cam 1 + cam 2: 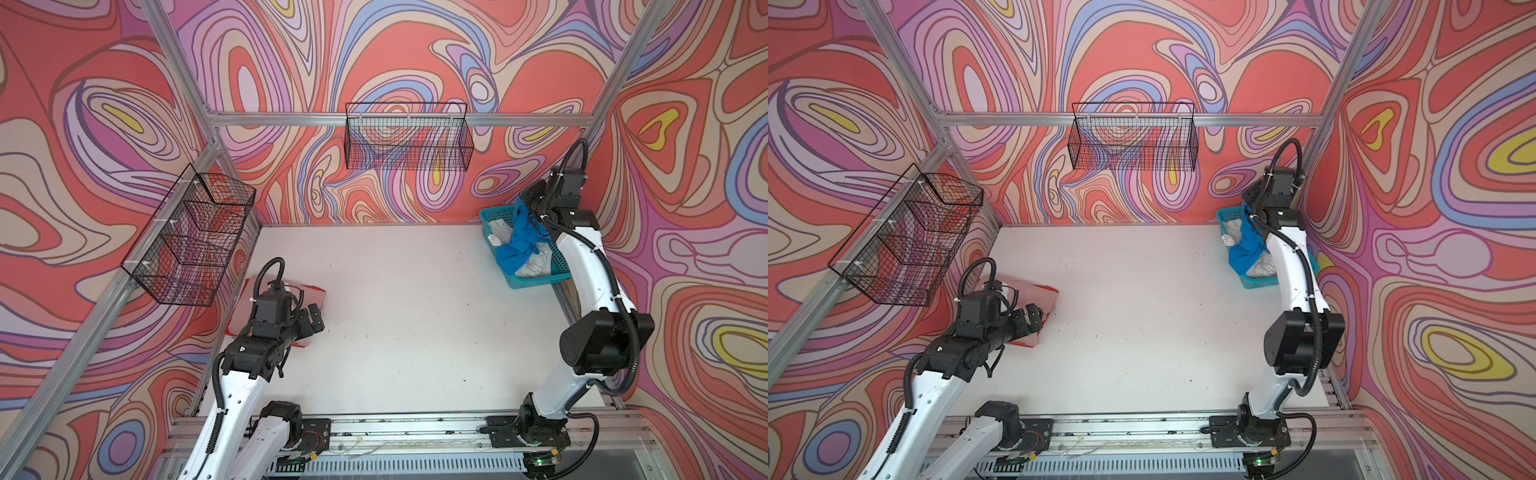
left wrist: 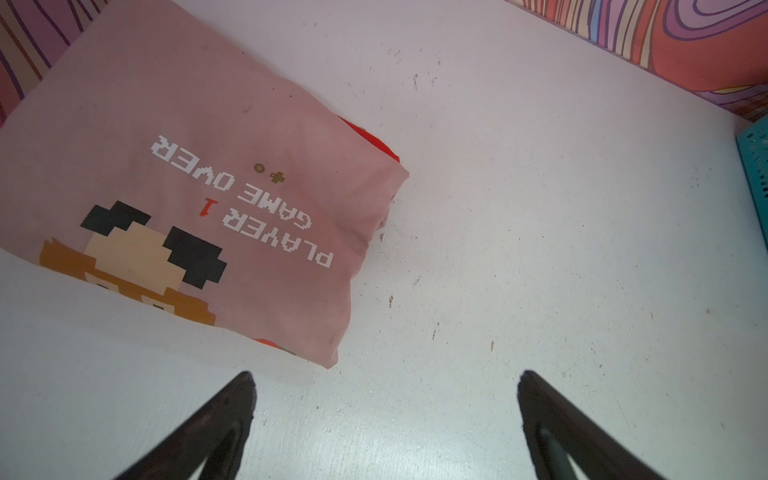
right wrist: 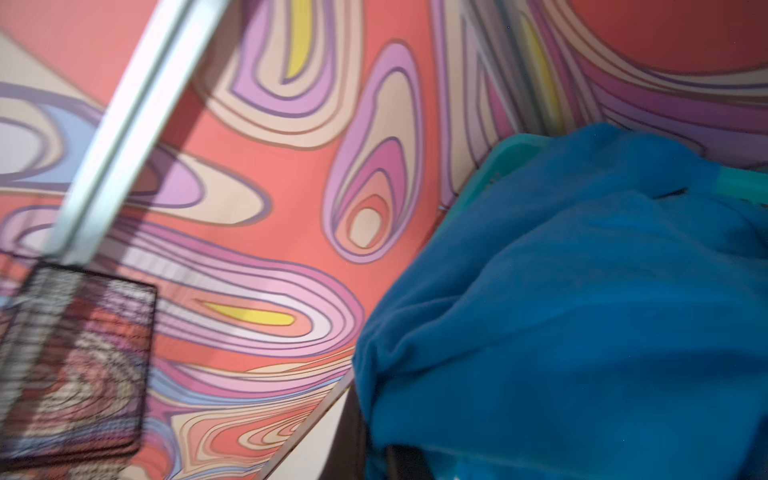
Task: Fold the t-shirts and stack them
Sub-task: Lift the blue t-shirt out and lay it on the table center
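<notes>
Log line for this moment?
left gripper: open, near folded pink shirt | right gripper: shut on blue shirt over teal basket | off-white shirt: in basket

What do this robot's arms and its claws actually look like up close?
Both the left arm and the right arm have smooth white shell segments joined by chunky black motor housings. A black ribbed cable hose loops along each arm. The left gripper ends in two black fingers that taper to points. The wrist blocks are black too.

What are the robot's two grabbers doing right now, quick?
Left gripper: open, holding nothing.
Right gripper: closed on the blue t-shirt at the teal basket.
</notes>
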Controlling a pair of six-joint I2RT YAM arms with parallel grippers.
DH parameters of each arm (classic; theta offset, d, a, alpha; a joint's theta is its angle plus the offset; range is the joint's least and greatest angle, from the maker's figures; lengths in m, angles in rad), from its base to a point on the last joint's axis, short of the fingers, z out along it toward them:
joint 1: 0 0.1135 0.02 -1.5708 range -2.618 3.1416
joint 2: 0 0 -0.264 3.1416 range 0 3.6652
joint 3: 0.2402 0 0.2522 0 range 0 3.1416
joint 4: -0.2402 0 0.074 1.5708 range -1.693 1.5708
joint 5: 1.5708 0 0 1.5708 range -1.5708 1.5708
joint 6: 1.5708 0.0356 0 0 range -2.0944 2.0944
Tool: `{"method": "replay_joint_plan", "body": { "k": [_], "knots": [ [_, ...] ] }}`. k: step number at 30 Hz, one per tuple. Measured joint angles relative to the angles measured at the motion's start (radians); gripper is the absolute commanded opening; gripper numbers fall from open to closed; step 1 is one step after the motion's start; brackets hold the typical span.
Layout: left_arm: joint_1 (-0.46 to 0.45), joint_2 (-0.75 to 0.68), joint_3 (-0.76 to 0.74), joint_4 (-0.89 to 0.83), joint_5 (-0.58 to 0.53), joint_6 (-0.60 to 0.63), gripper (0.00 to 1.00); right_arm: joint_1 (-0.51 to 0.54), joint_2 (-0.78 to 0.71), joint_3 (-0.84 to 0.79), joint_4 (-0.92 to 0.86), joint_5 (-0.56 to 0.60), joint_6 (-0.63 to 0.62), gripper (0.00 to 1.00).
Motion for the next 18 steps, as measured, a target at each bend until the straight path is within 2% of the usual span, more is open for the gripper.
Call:
{"method": "replay_joint_plan", "body": {
  "k": [6, 11, 15, 18],
  "knots": [
    [-0.001, -0.002, 0.000, 0.000, 0.000, 0.000, 1.00, 0.128, -0.018, 0.219, -0.033, -0.051, -0.023, 0.00],
    [-0.001, -0.005, 0.000, 0.000, 0.000, 0.000, 1.00, 0.182, -0.058, 0.312, -0.045, -0.145, 0.003, 0.00],
    [-0.001, -0.008, 0.002, -0.002, -0.003, 0.000, 1.00, 0.282, -0.124, 0.270, -0.022, -0.221, 0.042, 0.00],
    [-0.001, -0.023, 0.004, -0.004, -0.017, 0.000, 1.00, 0.368, -0.249, 0.053, 0.063, -0.305, 0.093, 0.00]
  ]
}}
